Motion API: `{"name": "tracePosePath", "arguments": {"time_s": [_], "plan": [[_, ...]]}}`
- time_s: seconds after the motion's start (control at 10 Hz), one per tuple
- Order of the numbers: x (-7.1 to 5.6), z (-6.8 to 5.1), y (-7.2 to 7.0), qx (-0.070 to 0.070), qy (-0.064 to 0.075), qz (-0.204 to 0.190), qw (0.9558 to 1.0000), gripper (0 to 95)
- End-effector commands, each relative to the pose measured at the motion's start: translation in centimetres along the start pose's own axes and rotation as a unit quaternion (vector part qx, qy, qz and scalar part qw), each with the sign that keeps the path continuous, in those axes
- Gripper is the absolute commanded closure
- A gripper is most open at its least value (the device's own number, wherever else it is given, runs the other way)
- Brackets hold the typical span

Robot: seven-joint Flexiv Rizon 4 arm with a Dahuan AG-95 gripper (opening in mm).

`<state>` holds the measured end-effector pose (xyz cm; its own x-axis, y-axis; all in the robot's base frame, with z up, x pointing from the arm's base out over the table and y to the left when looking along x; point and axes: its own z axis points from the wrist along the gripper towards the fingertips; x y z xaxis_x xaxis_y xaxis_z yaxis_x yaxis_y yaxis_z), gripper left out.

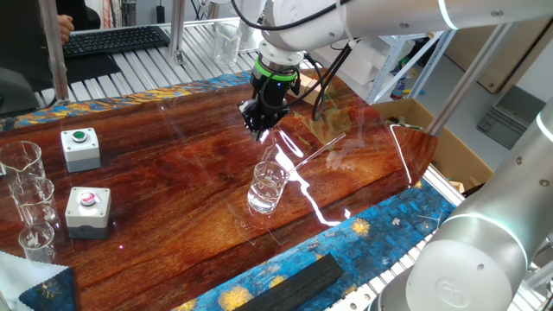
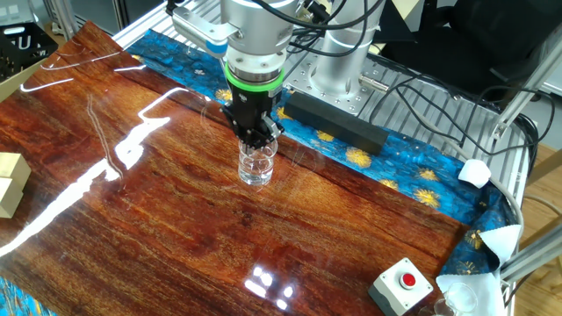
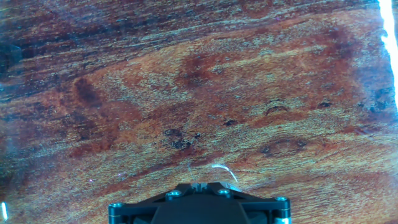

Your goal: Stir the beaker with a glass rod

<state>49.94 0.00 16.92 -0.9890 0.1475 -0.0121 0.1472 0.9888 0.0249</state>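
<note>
Hand view hides the claw (image 1: 262,130); possibly pinching the glass rod (image 1: 278,155) above the beaker (image 1: 268,187).

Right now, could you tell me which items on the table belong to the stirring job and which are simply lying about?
For the job:
- beaker
- glass rod, thin and hard to trace
- pincer, above the beaker

Lying about:
- green button box
- red button box
- trio of clear beakers
- black bar

The glass rod (image 1: 275,155) is perhaps too faint to trace.
</note>
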Motion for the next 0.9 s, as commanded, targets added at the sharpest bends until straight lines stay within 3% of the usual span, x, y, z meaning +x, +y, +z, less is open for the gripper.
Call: {"name": "tracePosePath", "arguments": {"time_s": [0.1,0.4,0.9], "plan": [[0.0,-0.1,-0.1,-0.002,0.004,0.000,1.0000,95.0],[0.1,-0.5,-1.6,-0.020,0.005,0.001,0.9998,95.0],[0.5,-1.1,-4.4,-0.025,0.004,-0.013,0.9996,95.0]]}}
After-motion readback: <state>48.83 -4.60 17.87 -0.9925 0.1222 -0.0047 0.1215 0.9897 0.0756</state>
